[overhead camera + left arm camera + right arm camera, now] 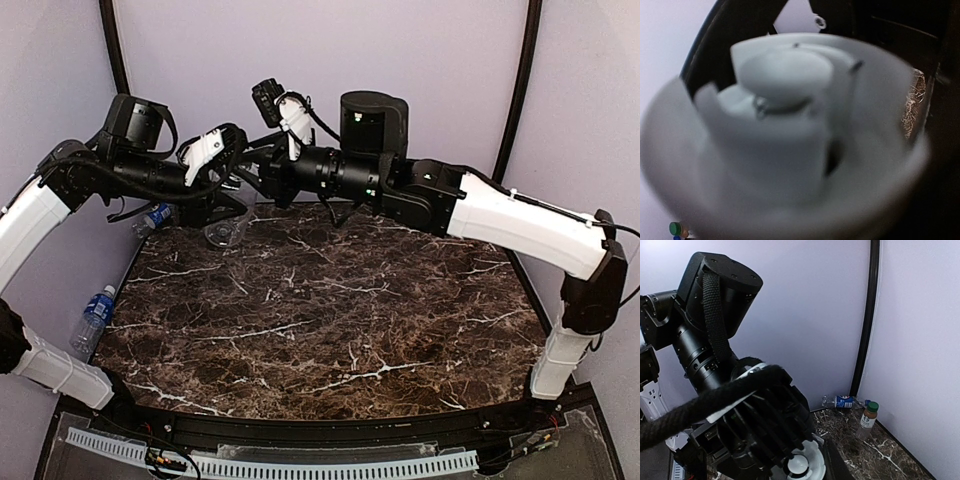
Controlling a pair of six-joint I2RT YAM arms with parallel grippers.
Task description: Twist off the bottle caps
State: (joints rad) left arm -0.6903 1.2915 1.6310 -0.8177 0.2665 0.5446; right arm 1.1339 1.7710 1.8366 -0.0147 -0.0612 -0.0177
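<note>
Marble table (330, 330): dark brown slab with white veins. All positions below are given relative to it.

Right arm (520, 225): rises at the table's near right corner and reaches over the far edge toward the far left.

Left arm (30, 225): comes up off the near left corner and runs above the left edge to the far left area. The two wrists meet above the far edge, left of centre.

Left gripper (225, 205): jaws partway closed and clamped on the unlabelled clear bottle (228, 232). The bottle hangs tilted over the table's far left area. Cannot tell whether its base touches the slab. In the left wrist view it fills the picture, blurred.

Right gripper (255, 168): just beside the left gripper, above the far edge. Its fingers show in the top view but are hidden in its own wrist view. Cannot tell how wide it stands or whether it touches anything.

First blue-labelled bottle (152, 218): on its side at the table's far left corner.

Second blue-labelled bottle (93, 318): lying just off the left edge, about halfway along.

Brownish bottle (868, 420): upright on the slab near the far left corner, just beside the first blue-labelled bottle, with its green cap (873, 406) on.

White cap (799, 465): on the held bottle's neck, end-on to the right wrist camera.
</note>
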